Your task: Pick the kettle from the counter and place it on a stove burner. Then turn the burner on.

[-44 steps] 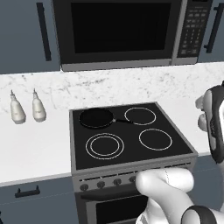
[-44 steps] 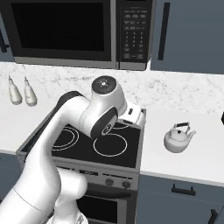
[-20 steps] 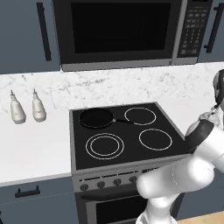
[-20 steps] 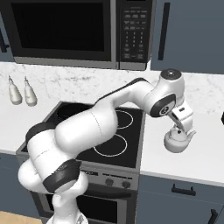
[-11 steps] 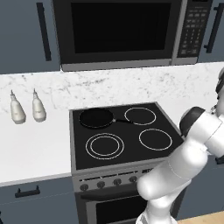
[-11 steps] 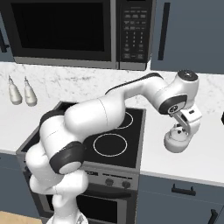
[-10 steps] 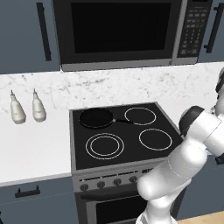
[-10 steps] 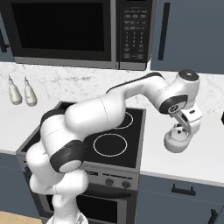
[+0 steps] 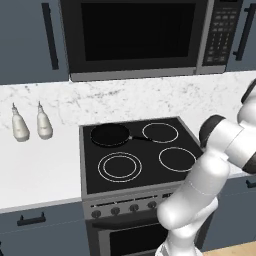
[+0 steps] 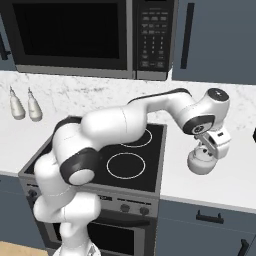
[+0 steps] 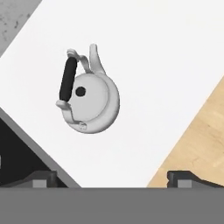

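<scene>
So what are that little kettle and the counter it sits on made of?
The kettle looks like brushed or satin metal: its pale silver-white body takes soft shading rather than mirror reflections. The grip on its top handle is matte black, perhaps plastic or rubber. The counter reads as a smooth solid surface, plain white with no veining seen in the base views. Being rendered, neither is certain.

The white arm rises from its base in front of the stove (image 10: pixel 125 150), bends at a dark elbow joint and reaches across the stove's right side. Its wrist turns down over the table (image 10: pixel 225 177) right of the stove, and the claw (image 10: pixel 209 149) points downward with jaws spread wide, holding nothing.
</scene>
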